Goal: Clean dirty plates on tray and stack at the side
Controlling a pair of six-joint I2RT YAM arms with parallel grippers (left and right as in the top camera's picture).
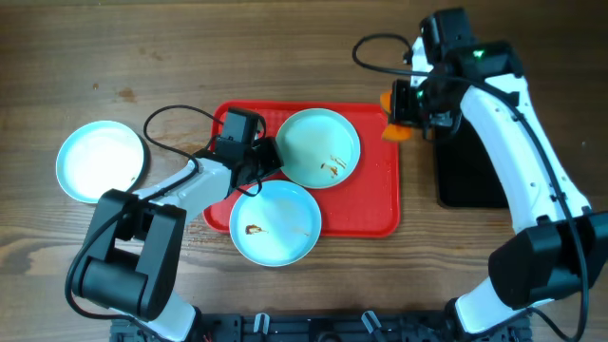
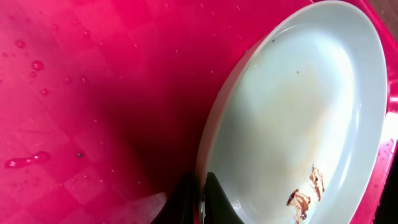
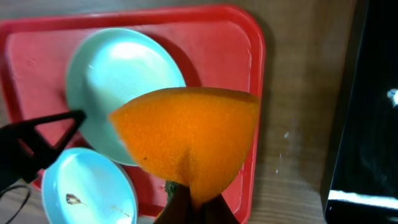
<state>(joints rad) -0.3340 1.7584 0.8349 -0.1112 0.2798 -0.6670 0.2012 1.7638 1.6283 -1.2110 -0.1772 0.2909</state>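
Wooden counter [image 1: 285, 57] — red tray [image 1: 380, 204] holds two smeared plates, far plate [image 1: 318, 142] and near plate [image 1: 275, 223]; third plate [image 1: 100, 160] lies left, off tray. Left end effector [image 2: 200, 190] pinches far plate's rim. Right end effector [image 3: 193, 208] pinches orange sponge [image 3: 193, 137] — by tray's far corner.

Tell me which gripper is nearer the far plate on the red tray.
Left. The left gripper is shut on that plate's left rim; the right gripper, holding an orange sponge, is by the tray's far right corner, off the plate.
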